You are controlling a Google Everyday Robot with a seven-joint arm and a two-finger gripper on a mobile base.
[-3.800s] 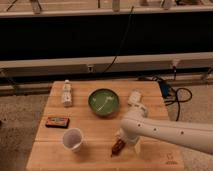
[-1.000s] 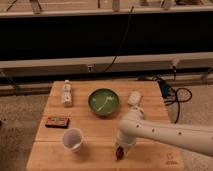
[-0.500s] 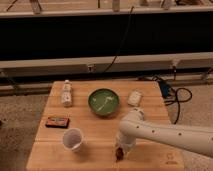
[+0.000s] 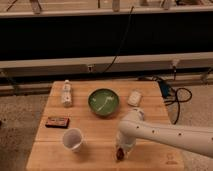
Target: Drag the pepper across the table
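The pepper, small and dark red-brown, lies on the wooden table near its front edge, right of centre. My gripper points straight down on it, at the end of the white arm that reaches in from the right. The fingers are shut on the pepper, and only its lower end shows beneath them.
A green bowl sits mid-table, a clear plastic cup front left and a flat dark box at the left. A small bottle lies back left and a pale packet back right. Cables lie off the right edge.
The gripper has come down and closed on the pepper. Pepper and gripper sit slightly nearer the front edge than at the start; almost nothing moved in the last half second.
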